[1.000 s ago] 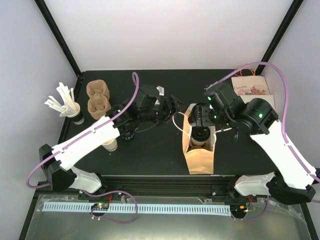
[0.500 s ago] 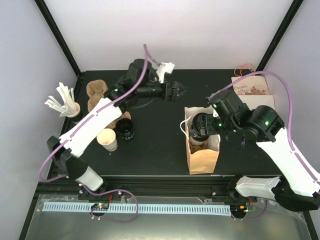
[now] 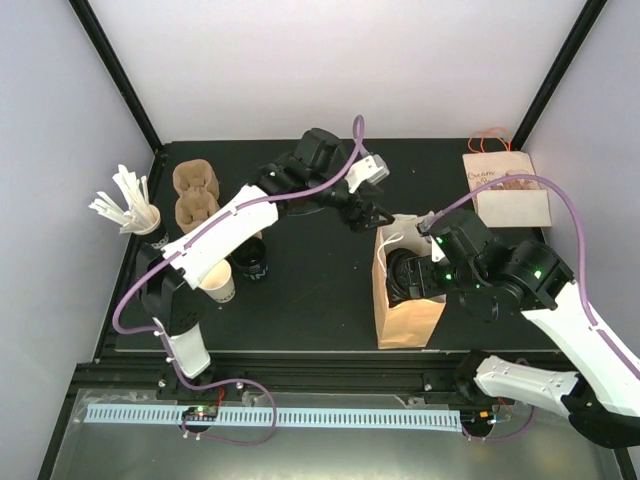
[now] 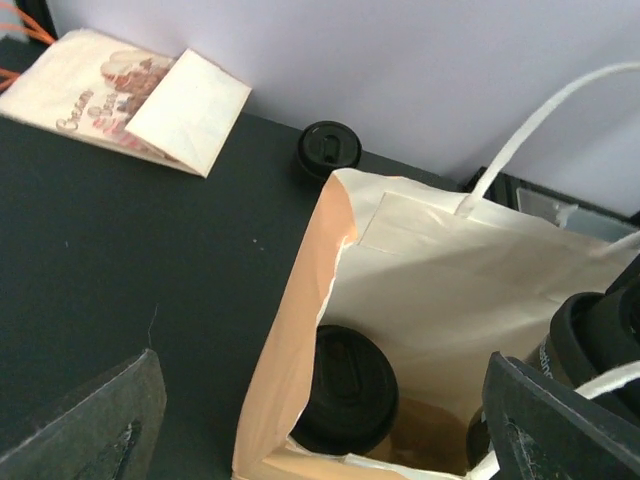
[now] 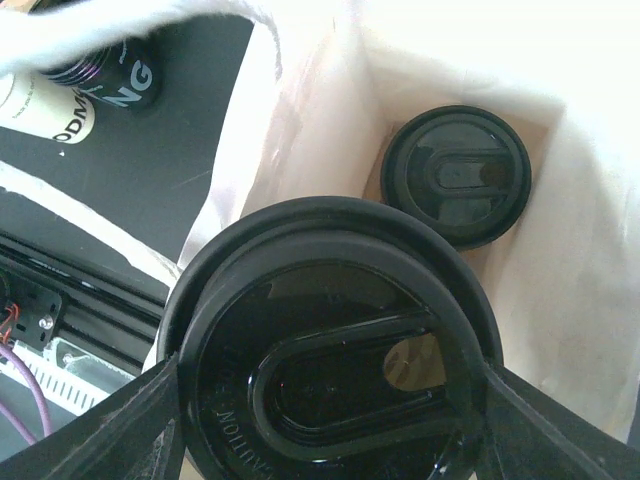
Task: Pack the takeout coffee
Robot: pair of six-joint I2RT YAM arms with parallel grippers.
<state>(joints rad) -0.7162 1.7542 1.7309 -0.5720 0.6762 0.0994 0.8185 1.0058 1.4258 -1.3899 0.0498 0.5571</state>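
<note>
A brown paper bag [image 3: 405,315] stands open at the table's front right. My right gripper [image 3: 408,276] is down in its mouth, shut on a coffee cup with a black lid [image 5: 330,370]; the fingers [image 5: 165,420] press the lid's two sides. A second lidded cup [image 5: 455,175] stands on the bag's floor, also seen in the left wrist view as a lidded cup [image 4: 345,390]. My left gripper [image 3: 368,215] hovers at the bag's far rim, open, its jaws wide apart with the bag's edge [image 4: 300,330] below them. White handles [image 4: 520,140] stick up.
At the left stand a white paper cup [image 3: 215,282], a black-lidded cup [image 3: 253,262], brown cup carriers [image 3: 195,195] and a cup of white stirrers [image 3: 125,205]. A flat printed bag [image 3: 508,185] lies back right, a loose black lid [image 4: 328,148] near it.
My left arm has swung right and forward to the bag's far rim, its jaws opening wider. The right gripper has carried the cup nearer and lower into the bag.
</note>
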